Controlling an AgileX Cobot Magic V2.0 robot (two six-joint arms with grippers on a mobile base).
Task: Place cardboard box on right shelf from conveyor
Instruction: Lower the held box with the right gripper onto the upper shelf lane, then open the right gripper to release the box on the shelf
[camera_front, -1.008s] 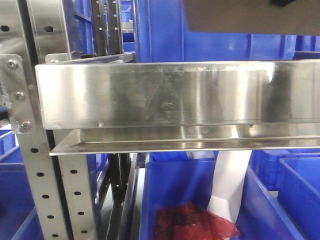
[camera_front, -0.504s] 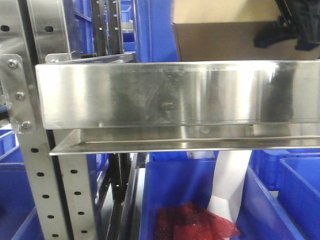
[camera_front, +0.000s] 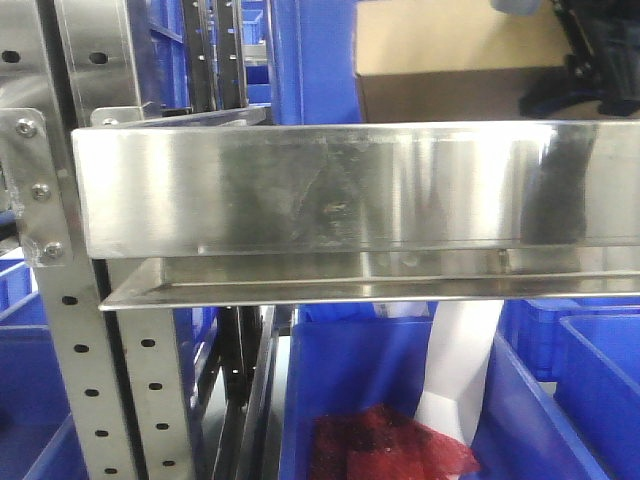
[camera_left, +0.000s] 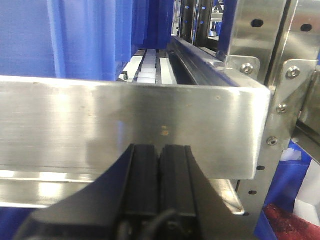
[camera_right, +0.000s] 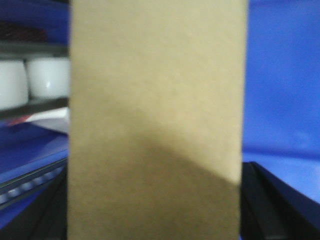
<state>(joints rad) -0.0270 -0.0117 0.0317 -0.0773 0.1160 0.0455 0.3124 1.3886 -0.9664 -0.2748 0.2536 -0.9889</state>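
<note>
Up beside the black right gripper (camera_front: 598, 62) in the front view sits the plain tan cardboard box (camera_front: 455, 55), stretching away to that gripper's left, above and behind the broad brushed-steel front rail of the right shelf (camera_front: 330, 185). The rail hides the box's bottom edge, so I can't say whether it is resting on the shelf deck or hanging just over it. Well below the gripper, under the rail, there's a big blue plastic bin (camera_front: 360, 380) holding a red mesh bundle (camera_front: 390, 445). Over to the left wrist view: the black left gripper (camera_left: 160, 172) has its two pads pressed flat together with nothing between them, nose to the left shelf's steel rail, lower than the box and out of this job. Now the right wrist view: blurred tan cardboard fills the middle, dark fingers (camera_right: 277, 205) flanking its lower edges, so I read the right gripper as clamped across the box's width, long axis running straight ahead of it into the shelf. The right arm owns it; what's left looks like lowering it level, then letting go.
</note>
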